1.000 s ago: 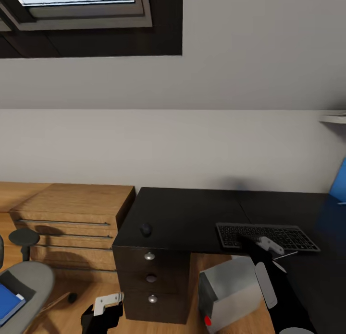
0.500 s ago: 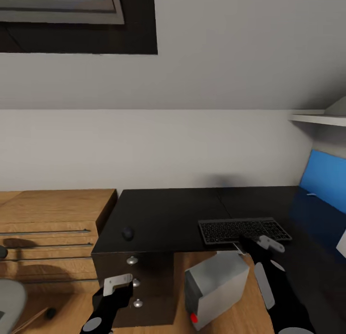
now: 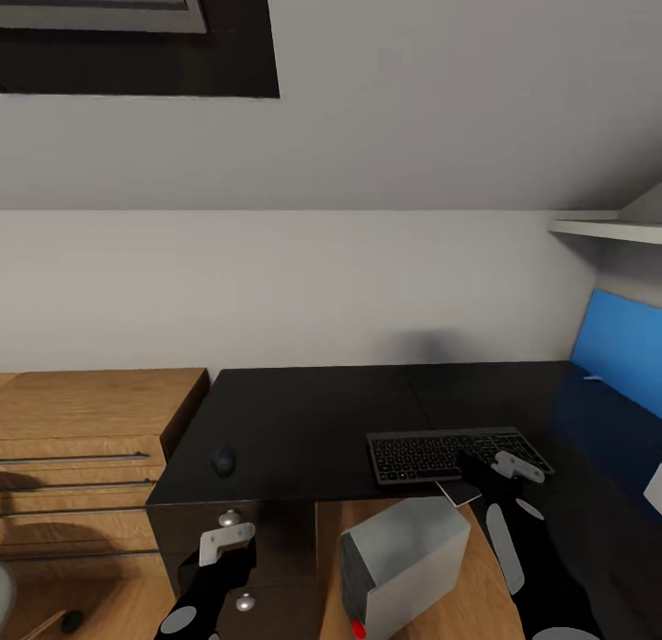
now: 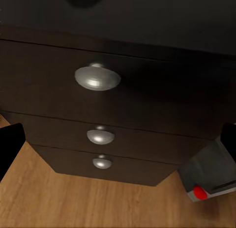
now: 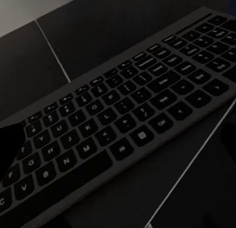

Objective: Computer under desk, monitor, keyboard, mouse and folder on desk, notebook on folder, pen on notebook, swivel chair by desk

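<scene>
We faced the black tabletop (image 3: 313, 410), the computer (image 3: 405, 553) standing on the floor beneath it and the keyboard (image 3: 455, 454) lying near its front edge, the mouse (image 3: 222, 461) well apart toward the drawers. Our right end effector (image 3: 496, 465) hovered at the keyboard's near edge and our left end effector (image 3: 225, 541) hung before the drawer knobs (image 4: 97, 78); we couldn't tell either one's grip.

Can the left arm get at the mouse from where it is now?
Probably yes. The left gripper hangs low before the desk drawers, the mouse just above it near the front edge, nothing between; it would need raising.
</scene>
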### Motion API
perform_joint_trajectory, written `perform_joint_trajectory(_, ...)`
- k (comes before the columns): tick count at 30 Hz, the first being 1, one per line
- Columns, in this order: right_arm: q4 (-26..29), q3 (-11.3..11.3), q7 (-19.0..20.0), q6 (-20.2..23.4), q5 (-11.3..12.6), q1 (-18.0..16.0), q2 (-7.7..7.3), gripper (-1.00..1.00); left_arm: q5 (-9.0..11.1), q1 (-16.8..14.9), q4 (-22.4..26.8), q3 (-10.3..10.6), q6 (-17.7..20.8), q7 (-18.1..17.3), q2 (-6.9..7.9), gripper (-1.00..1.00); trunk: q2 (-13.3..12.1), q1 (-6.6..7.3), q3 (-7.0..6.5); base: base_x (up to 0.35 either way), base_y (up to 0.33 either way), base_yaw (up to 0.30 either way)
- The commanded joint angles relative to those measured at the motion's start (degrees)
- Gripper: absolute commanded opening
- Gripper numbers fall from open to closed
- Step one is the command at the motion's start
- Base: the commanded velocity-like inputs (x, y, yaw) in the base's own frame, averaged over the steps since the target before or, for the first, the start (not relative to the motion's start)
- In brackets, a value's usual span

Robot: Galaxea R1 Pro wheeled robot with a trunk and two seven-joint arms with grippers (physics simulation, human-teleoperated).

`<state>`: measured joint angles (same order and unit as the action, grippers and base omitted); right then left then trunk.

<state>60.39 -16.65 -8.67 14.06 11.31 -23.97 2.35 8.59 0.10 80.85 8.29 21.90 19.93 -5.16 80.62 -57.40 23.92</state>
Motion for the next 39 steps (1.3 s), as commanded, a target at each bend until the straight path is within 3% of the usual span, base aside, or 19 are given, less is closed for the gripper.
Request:
perform_joint_trajectory(1, 0.1, 0.0, -0.2, 0.2, 0.6, 0.0, 0.06, 1.00, 0.6, 0.0, 0.1, 0.1, 0.2, 0.5, 0.11, 1.00, 0.0, 0.00, 0.05, 0.009, -0.007, 0.000)
perform_joint_trajectory(8, 0.2, 0.0, -0.1, 0.2, 0.4, 0.0, 0.13, 1.00, 0.6, 0.0, 0.1, 0.1, 0.2, 0.5, 0.26, 1.00, 0.0, 0.00, 0.05, 0.077, -0.050, 0.000)
perform_joint_trajectory(28, 0.5, 0.0, -0.1, 0.2, 0.3, 0.0, 0.04, 1.00, 0.6, 0.0, -0.1, 0.1, 0.2, 0.5, 0.24, 1.00, 0.0, 0.00, 0.05, 0.265, -0.046, 0.000)
perform_joint_trajectory(39, 0.4, 0.0, -0.1, 0.3, -0.3, 0.0, 0.10, 1.00, 0.6, 0.0, 0.0, 0.1, 0.2, 0.5, 0.27, 1.00, 0.0, 0.00, 0.05, 0.054, 0.000, 0.000)
